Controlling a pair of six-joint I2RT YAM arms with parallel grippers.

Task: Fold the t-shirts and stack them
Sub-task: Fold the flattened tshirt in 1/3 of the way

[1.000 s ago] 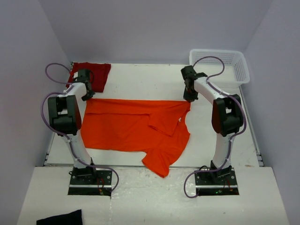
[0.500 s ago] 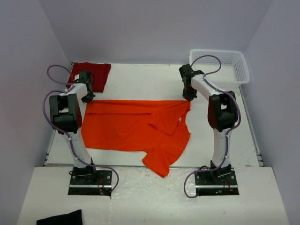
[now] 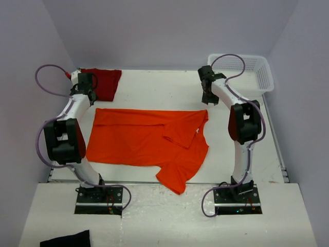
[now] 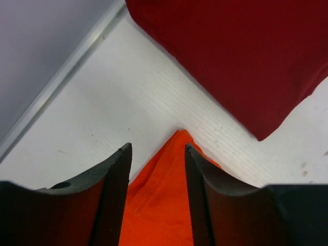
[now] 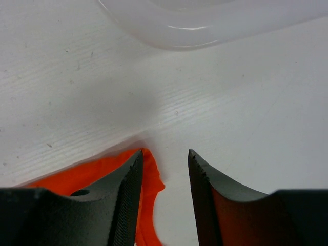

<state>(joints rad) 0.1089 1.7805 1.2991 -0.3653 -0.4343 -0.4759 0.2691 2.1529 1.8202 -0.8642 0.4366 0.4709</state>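
Both jaws apart, empty, over far corners of the orange shirt; it lies mid table, flat, a sleeve sticking out near-right, red shirt far-left, so you can fold now.

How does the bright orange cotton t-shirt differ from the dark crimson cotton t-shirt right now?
The bright orange t-shirt lies spread across the middle of the white table, a sleeve trailing toward the near edge; the dark crimson t-shirt sits compactly folded in the far left corner. The orange one covers far more table than the crimson. Both are plain and lie flat.
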